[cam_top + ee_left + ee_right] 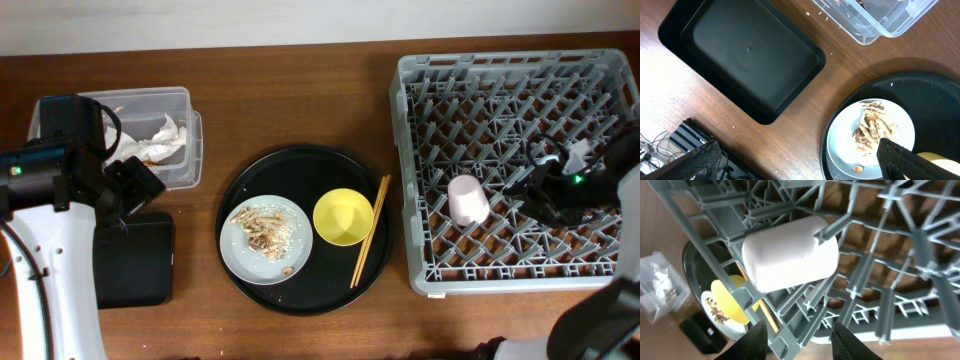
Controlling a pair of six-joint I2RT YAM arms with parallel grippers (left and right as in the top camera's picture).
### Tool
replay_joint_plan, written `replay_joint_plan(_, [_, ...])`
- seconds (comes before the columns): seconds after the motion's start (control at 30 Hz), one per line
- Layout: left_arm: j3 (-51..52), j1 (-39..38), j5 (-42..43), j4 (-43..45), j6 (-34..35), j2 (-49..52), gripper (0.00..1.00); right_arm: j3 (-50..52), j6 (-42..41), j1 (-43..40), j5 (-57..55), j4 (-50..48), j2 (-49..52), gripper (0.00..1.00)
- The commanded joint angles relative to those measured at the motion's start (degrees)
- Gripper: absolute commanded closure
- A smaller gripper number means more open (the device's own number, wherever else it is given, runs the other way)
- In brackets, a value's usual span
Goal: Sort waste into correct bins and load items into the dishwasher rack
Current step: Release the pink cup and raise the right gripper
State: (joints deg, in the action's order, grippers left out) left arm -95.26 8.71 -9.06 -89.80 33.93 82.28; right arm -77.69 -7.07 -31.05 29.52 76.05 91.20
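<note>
The pink cup (467, 199) lies on its side among the pegs of the grey dishwasher rack (520, 60). My right gripper (528, 190) is open and empty just right of it. In the right wrist view the cup (790, 255) is beyond the open fingers (802, 340). The grey-white plate (290, 232) holds beige food scraps (258, 228). The yellow bowl (344, 217) and the chopsticks (370, 230) lie beside it. The white tissue (160, 140) sits in the clear tub (185, 95). My left gripper (135, 185) is open and empty (800, 165) between the tub and the shallow black tray (135, 258). The light-blue cup is out of view.
The plate, bowl and chopsticks rest on a large round black tray (305, 290). The left wrist view shows the shallow black tray (750, 60), a corner of the tub (880, 20) and the plate (845, 150). Cables (660, 150) lie past the table edge.
</note>
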Motion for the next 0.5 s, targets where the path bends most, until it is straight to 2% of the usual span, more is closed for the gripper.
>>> replay_joint_plan(0.0, [-0.39, 0.20, -0.66, -0.02, 0.59, -0.24, 0.01, -0.76, -2.45, 0.48, -3.21, -0.50, -4.66, 0.58])
replay_joint_plan(0.03, [-0.39, 0.20, -0.66, -0.02, 0.59, -0.24, 0.01, -0.76, -2.45, 2.01, -3.23, -1.36, -5.51, 0.64])
replay_joint_plan(0.1, [-0.39, 0.20, -0.66, -0.04, 0.59, -0.24, 0.01, -0.74, -2.45, 5.33, -3.23, -3.23, -5.55, 0.89])
replay_joint_plan(0.13, [-0.39, 0.20, -0.66, -0.02, 0.57, -0.24, 0.01, -0.74, -2.45, 7.96, -3.23, -5.27, -5.42, 0.96])
replay_joint_plan(0.23, [-0.39, 0.20, -0.66, -0.02, 0.59, -0.24, 0.01, -0.74, -2.49, 16.87, -3.56, -12.83, -3.74, 0.96])
replay_joint_plan(0.33, [-0.39, 0.20, -0.66, -0.02, 0.57, -0.24, 0.01, -0.74, -8.04, 22.49, -13.97, -17.09, 1.57, 0.96])
replay_joint_plan(0.47, [-0.39, 0.20, -0.66, -0.02, 0.59, -0.24, 0.01, -0.74, -9.46, 23.04, -15.87, -17.16, 7.43, 0.96])
